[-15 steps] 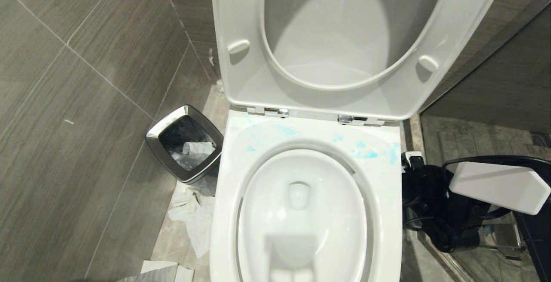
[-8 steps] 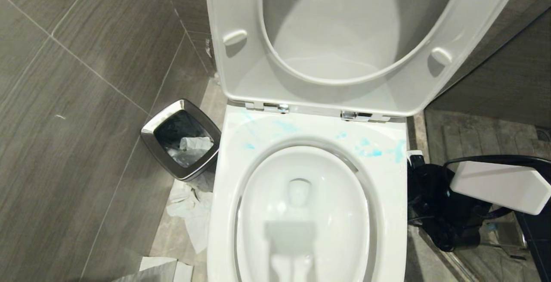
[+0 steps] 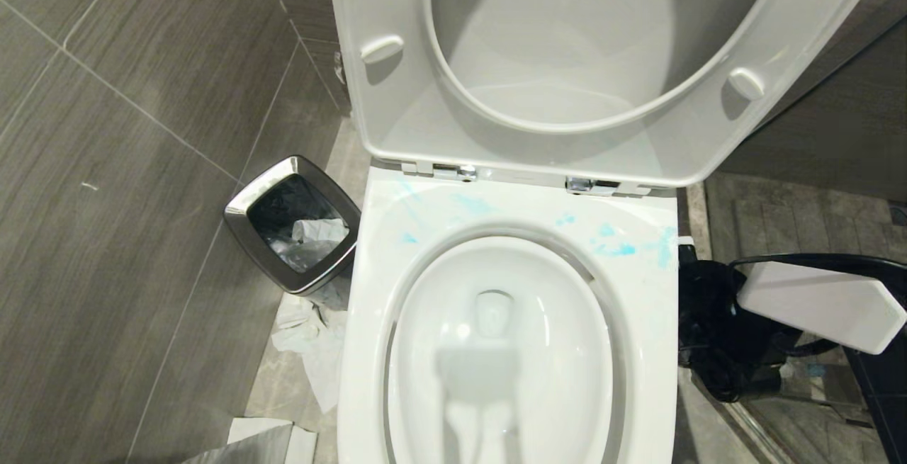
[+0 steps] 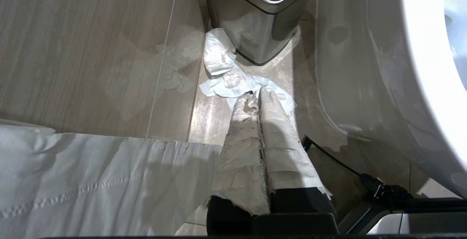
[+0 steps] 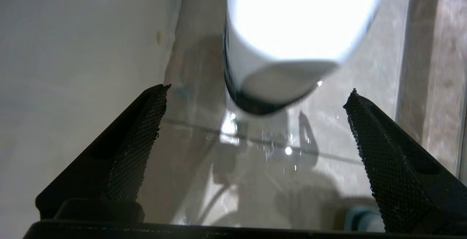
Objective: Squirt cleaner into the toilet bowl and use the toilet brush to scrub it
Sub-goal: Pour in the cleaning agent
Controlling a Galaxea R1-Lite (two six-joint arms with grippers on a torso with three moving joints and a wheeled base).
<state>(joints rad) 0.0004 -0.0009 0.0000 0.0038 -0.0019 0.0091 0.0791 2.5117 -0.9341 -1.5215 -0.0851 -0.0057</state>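
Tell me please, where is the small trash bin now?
In the head view the trash bin stands on the floor at the left of the toilet bowl, beside the tiled wall, with crumpled paper below it.

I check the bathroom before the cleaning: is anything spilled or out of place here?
Yes. Blue smears stain the toilet bowl's rim near the hinges, outside the basin. Crumpled tissue lies on the floor beside the trash bin, not inside it.
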